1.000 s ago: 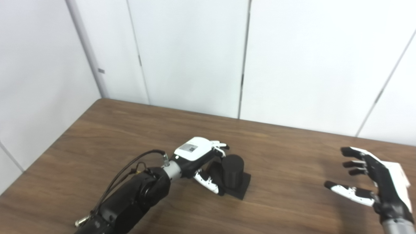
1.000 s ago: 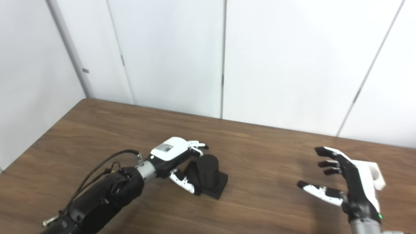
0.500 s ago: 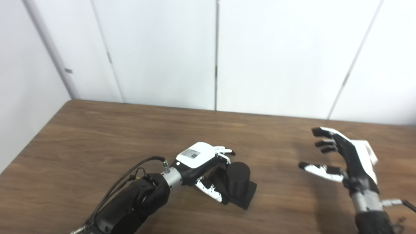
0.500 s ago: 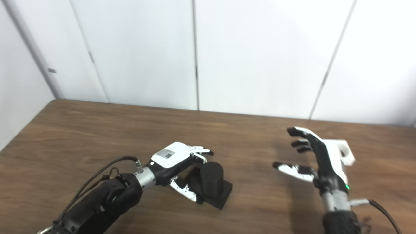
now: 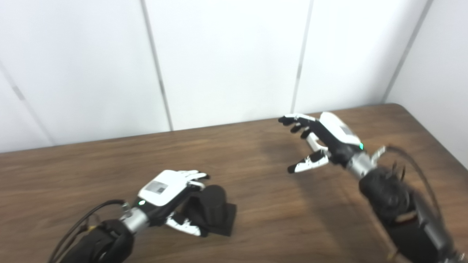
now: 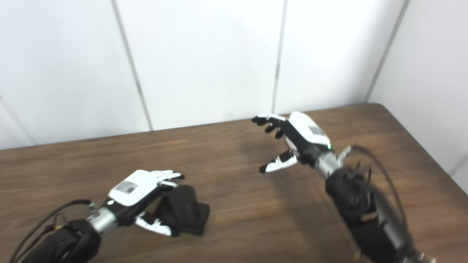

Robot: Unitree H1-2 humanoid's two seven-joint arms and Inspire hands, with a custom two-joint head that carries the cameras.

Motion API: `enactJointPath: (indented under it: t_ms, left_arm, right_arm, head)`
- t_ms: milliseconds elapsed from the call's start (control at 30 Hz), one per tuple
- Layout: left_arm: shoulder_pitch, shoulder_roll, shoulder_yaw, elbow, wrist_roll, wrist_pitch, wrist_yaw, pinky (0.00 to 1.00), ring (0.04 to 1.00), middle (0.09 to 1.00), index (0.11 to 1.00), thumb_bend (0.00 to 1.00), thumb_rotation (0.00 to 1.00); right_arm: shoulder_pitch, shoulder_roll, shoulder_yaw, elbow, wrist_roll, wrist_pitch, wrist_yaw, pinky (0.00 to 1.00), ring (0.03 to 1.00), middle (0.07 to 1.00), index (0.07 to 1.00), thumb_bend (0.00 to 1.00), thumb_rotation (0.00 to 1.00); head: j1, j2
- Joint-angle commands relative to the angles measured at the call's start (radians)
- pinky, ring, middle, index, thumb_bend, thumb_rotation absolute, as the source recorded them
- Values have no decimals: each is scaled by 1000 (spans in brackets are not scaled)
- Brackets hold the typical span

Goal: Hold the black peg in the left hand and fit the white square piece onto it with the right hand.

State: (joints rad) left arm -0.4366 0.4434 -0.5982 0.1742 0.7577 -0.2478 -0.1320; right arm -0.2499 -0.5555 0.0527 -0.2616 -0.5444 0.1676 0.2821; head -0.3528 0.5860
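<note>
The black peg stood upright on its square base on the wooden table, close to the near edge and left of the middle, with the left hand wrapped around it, fingers curled over the far side and thumb along the near side. The right hand hung above the table toward the far right corner, its fingers spread wide and holding nothing. The white square piece could be seen only in part, beneath and behind the right hand.
</note>
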Motion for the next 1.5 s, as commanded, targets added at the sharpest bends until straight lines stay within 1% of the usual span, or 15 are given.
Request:
enactJointPath:
  t_ms: [0,33,100,133,233,333,467,633,700,800,900,1033,1167,1367,1467]
  left_arm:
    - [54,54,-42,75,83,2,-72,851,902,902,493,524,69]
    - [52,56,-43,87,85,-11,-58,848,900,902,493,524,69]
    - [50,58,-44,108,82,-32,-39,828,884,890,492,524,69]
    - [51,59,-43,112,82,-41,-29,826,882,888,492,524,68]
    - [52,62,-41,111,83,-42,-28,817,876,882,492,524,68]
    - [55,65,-37,106,79,-39,-32,820,873,878,492,524,66]
    - [58,70,-37,112,83,-48,-21,809,862,873,492,524,65]
    - [62,72,-33,114,74,-51,-24,822,869,878,492,524,65]
    - [61,73,-32,117,73,-56,-21,824,870,882,492,524,65]
    - [61,73,-30,123,75,-63,-12,825,870,881,492,524,66]
    - [64,69,-32,122,75,-64,-10,819,865,877,492,524,66]
    - [71,68,-34,115,72,-65,-13,820,865,872,492,524,65]
    - [72,67,-38,109,74,-61,-22,825,873,876,492,524,66]
    - [75,66,-38,106,78,-64,-11,808,865,867,492,524,65]
    - [78,68,-36,97,77,-62,-15,802,863,864,492,524,65]
  right_arm:
    - [-58,-56,-8,-39,-38,29,35,604,780,868,806,802,115]
    - [-76,-92,-4,-36,-67,45,63,602,783,872,806,808,116]
    - [-106,-141,8,-25,-117,72,111,662,833,905,837,837,142]
    - [-125,-169,17,-15,-140,81,140,673,842,911,842,842,146]
    - [-169,-208,40,12,-194,108,197,719,876,933,852,889,152]
    - [-212,-225,64,44,-236,135,241,781,903,943,859,912,163]
    - [-264,-232,85,101,-272,138,265,822,909,933,854,927,182]
    - [-325,-236,119,187,-306,122,271,831,910,931,852,941,196]
    - [-348,-231,134,220,-318,117,271,833,911,931,853,940,194]
    - [-378,-218,170,274,-367,124,265,849,918,931,857,929,197]
    - [-410,-201,202,345,-393,126,258,849,915,929,853,918,164]
    - [-435,-185,235,408,-408,126,263,818,901,931,853,928,162]
    - [-448,-173,259,453,-411,116,245,788,891,920,849,936,149]
    - [-450,-158,289,504,-411,100,238,802,898,925,856,912,121]
    - [-455,-157,308,518,-419,98,243,804,898,927,861,912,126]
  head:
    - [-28,-15]
    - [-42,-22]
    - [-65,-34]
    - [-74,-42]
    - [-92,-55]
    - [-105,-66]
    - [-111,-74]
    - [-106,-78]
    - [-106,-74]
    - [-106,-73]
    - [-105,-73]
    - [-100,-69]
    - [-96,-67]
    - [-87,-62]
    - [-88,-61]
